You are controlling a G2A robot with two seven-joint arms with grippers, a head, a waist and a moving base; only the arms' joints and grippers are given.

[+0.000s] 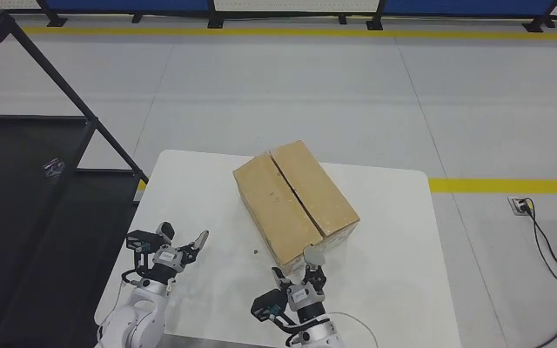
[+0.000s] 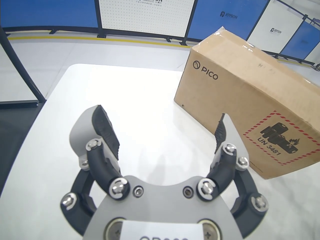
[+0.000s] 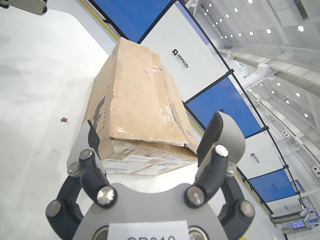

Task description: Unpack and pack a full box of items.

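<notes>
A brown cardboard box (image 1: 296, 198) lies closed at an angle on the white table (image 1: 396, 270), its top flaps meeting along a central seam. My left gripper (image 1: 184, 237) hovers open over the table's near left part, clear of the box, with nothing between its fingers. In the left wrist view the box (image 2: 245, 93) stands beyond that gripper (image 2: 161, 116), off to one side. My right gripper (image 1: 298, 268) is open just before the box's near end. In the right wrist view, the box's (image 3: 140, 93) labelled end sits between the gripper's (image 3: 152, 121) spread fingers, which are not touching it.
A small brown scrap (image 1: 254, 251) lies on the table between the two grippers, also the scrap (image 3: 64, 119) beside the box. A black metal frame (image 1: 70, 104) and dark panel stand left of the table. The table's far edge is close behind the box.
</notes>
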